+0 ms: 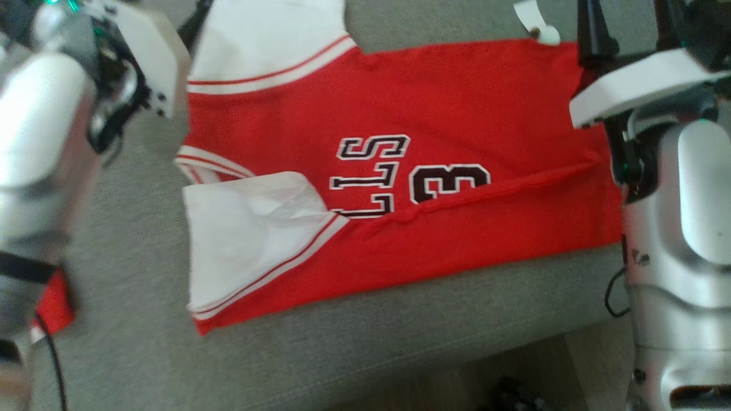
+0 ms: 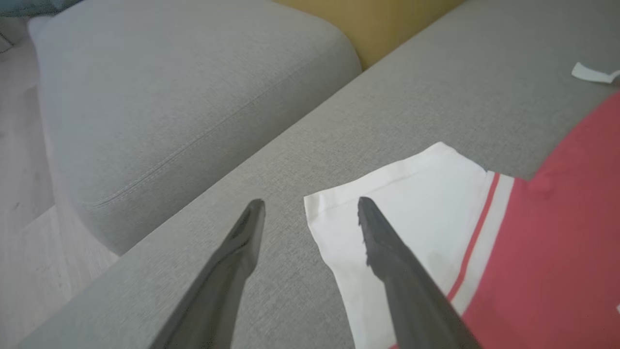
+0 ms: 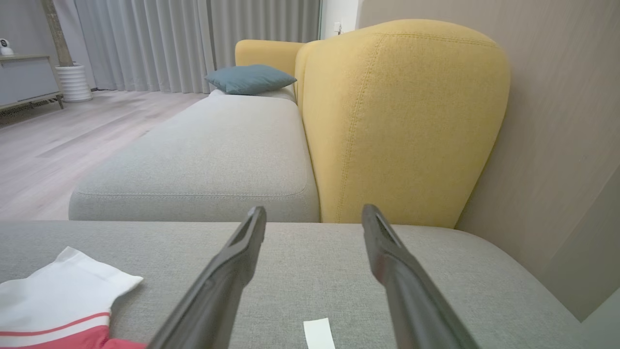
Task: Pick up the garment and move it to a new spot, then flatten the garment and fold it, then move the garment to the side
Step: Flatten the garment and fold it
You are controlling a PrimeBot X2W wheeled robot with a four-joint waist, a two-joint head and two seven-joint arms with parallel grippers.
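Note:
The garment (image 1: 457, 114) is a red jersey with white sleeves and dark lettering, spread on the grey sofa seat (image 1: 143, 342). Its near edge is folded up along a long crease (image 1: 485, 191). My left gripper (image 2: 310, 206) hovers open over the corner of one white sleeve (image 2: 426, 208); one finger is over the sleeve, the other over bare cushion. Beyond the jersey's other end, my right gripper (image 3: 315, 213) is open above bare cushion, with a sleeve (image 3: 63, 286) at that view's lower left. Neither gripper holds anything.
A small white tag (image 1: 537, 20) lies on the seat by the jersey's far right corner. A yellow backrest (image 3: 402, 121) rises behind the seat, with a second grey cushion (image 3: 203, 160) and a blue pillow (image 3: 249, 78) beyond. The seat's front edge drops to wooden floor (image 1: 514, 371).

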